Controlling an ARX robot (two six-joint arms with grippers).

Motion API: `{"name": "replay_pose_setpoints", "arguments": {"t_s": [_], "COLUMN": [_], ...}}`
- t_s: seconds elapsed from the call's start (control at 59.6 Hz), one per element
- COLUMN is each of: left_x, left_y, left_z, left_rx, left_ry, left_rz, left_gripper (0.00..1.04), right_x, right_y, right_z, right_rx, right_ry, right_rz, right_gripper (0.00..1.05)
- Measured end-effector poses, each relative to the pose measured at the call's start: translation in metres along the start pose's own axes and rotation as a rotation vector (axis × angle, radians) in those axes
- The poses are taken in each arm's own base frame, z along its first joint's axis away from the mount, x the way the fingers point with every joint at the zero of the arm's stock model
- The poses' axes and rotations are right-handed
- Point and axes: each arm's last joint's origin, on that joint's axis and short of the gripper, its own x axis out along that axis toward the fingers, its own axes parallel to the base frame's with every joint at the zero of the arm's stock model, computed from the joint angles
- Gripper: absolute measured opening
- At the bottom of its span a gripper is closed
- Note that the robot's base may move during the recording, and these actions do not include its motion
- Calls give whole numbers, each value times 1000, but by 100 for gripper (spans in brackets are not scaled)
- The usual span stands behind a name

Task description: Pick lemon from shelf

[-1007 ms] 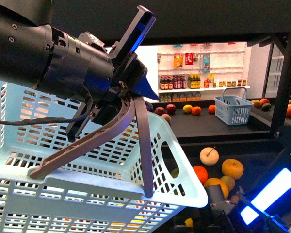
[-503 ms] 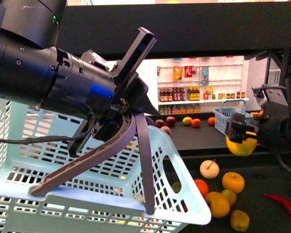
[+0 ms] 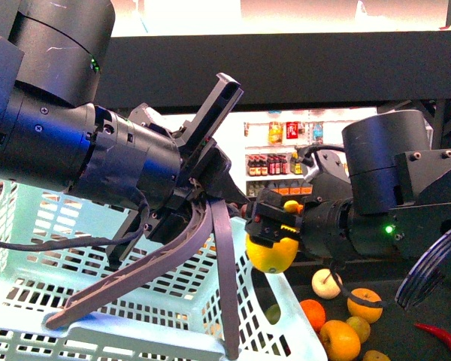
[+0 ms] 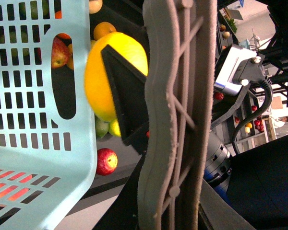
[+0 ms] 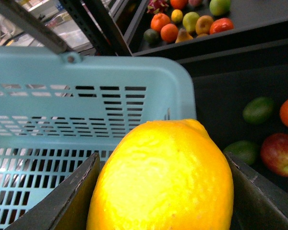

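Right arm [image 3: 376,192] horizontal, lemon [image 3: 270,254] in its jaws

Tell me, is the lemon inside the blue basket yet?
Not yet. The right claw holds the lemon in the air, just outside the basket wall.

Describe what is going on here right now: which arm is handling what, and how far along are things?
The right gripper has its jaws closed on the lemon and holds it in the air, clear of the shelf board where other fruit lies. The left gripper grips the grey handle of a pale blue basket. The lemon hangs just outside the basket's end wall, near the rim, not yet inside.
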Motion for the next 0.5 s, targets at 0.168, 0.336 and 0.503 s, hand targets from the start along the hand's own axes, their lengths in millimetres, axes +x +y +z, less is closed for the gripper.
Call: {"name": "replay_pose_setpoints", "arguments": {"t_s": [0.168,0.336,0.503], "left_x": [0,0,0], "left_y": [0,1,1], "left_z": [0,1,0], "left_rx": [-3,-3,-6], "left_ry": [0,-6,0], "left_rz": [0,5,5], "left_gripper": [13,13,13], "right_x": [1,1,-13], "right_y": [10,11,2], "right_z": [-9,-12,-5], "right_rx": [10,11,5], "right_ry": [25,34,18], "right_rz": [23,17,-4], "right_gripper": [86,104,102]}}
